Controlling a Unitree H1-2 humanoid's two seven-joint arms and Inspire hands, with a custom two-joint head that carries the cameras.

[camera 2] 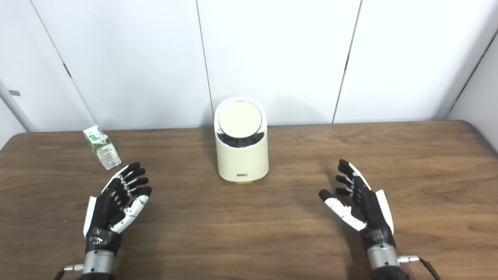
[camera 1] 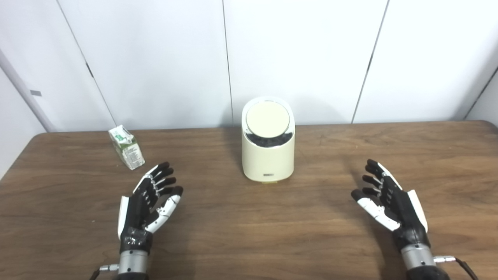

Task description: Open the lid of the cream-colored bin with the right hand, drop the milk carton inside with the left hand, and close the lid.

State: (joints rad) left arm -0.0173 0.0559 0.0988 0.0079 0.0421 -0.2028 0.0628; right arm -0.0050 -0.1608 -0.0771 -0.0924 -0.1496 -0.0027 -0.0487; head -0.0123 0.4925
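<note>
The cream-colored bin (camera 1: 267,155) stands at the middle of the wooden table, toward the back. Its round lid (camera 1: 267,119) is tilted toward me, with a dark gap showing under its lower edge. The green and white milk carton (camera 1: 127,147) stands tilted at the back left. My left hand (camera 1: 149,202) is open, palm inward, just in front of and right of the carton, not touching it. My right hand (camera 1: 389,200) is open, palm inward, well to the right of the bin and nearer to me.
The brown wooden table (camera 1: 249,233) spans the whole view. White wall panels (camera 1: 295,54) rise right behind its back edge, close behind the bin.
</note>
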